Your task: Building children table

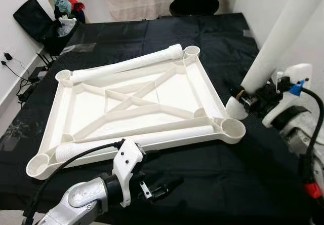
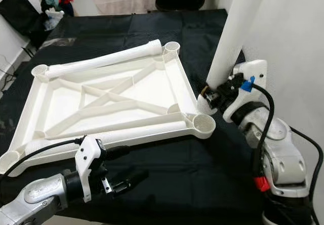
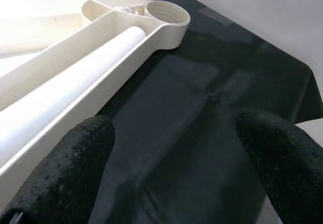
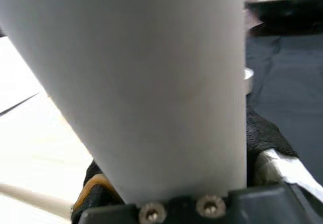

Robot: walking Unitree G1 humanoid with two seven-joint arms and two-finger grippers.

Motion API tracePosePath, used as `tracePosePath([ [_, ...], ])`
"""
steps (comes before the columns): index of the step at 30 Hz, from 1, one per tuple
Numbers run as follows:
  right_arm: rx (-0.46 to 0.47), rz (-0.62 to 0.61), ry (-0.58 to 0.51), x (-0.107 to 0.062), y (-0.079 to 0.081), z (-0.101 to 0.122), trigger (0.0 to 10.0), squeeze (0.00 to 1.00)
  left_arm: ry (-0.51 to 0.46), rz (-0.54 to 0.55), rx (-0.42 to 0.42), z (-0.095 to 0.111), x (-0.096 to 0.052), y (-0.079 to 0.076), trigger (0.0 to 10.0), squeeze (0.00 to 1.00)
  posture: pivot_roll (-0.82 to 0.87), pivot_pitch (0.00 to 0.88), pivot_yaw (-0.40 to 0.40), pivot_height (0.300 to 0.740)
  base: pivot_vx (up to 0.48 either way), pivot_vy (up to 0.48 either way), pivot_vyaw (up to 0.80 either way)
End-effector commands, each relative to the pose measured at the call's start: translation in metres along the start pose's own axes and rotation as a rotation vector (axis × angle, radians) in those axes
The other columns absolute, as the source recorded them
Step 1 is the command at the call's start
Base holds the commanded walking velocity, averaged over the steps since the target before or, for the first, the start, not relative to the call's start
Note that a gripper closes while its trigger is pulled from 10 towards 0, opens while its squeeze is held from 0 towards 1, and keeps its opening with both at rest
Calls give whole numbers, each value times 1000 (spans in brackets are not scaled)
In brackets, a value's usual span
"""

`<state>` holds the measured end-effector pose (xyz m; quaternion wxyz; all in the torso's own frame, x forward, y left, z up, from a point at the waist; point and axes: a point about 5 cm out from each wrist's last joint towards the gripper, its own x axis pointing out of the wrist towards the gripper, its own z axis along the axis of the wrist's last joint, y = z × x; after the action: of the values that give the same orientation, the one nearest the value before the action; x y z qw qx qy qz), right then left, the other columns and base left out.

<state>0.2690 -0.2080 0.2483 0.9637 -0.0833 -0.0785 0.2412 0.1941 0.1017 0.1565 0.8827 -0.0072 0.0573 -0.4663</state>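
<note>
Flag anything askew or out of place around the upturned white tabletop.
Nothing looks damaged or spilled. The white plastic tabletop lies underside up on the black cloth, two white legs loose inside its frame. The right gripper holds a third white leg tilted, beside the near-right socket, not in it.

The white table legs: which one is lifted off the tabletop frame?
The leg gripped by the right gripper, tilted near the frame's right corner. The other two legs lie inside the frame.

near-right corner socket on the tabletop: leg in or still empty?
Empty. The corner socket shows an open, hollow ring; the right tool holds the leg beside it, not inserted.
</note>
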Motion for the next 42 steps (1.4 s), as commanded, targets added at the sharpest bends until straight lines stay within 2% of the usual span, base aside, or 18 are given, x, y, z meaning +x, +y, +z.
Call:
tracePosePath([
  [1,27,130,-3,0,13,2,10000,0,-9,-4,23,1,1,-10,10000,0,-103,234,71,740,0,0,-800],
  [5,37,168,-3,2,15,2,10000,0,-18,-1,20,2,0,-13,10000,0,-100,240,72,740,0,0,-800],
  [10,37,211,-37,7,21,8,10000,0,-47,87,54,8,-3,-9,10000,0,-94,244,68,740,0,0,-800],
  [14,32,257,-55,10,31,10,10000,0,-68,193,86,12,-4,-1,10000,0,-88,238,64,740,0,0,0],
  [20,54,284,-56,14,38,7,10000,0,-60,267,131,11,-10,-1,10000,0,-75,213,51,740,0,0,0],
  [25,65,268,-60,18,41,3,10000,0,-12,404,118,4,-22,11,10000,0,-60,188,45,740,0,0,0],
  [30,63,247,-61,22,41,0,10000,0,16,485,95,-2,-27,23,10000,0,-50,165,40,740,0,96,0],
  [36,58,216,-67,25,41,-1,10000,0,10,491,89,-2,-22,27,10000,0,-57,151,42,740,0,480,0],
  [42,0,103,-68,29,33,-1,10000,0,7,487,118,-1,-14,32,10000,0,-66,141,48,740,0,480,0],
])
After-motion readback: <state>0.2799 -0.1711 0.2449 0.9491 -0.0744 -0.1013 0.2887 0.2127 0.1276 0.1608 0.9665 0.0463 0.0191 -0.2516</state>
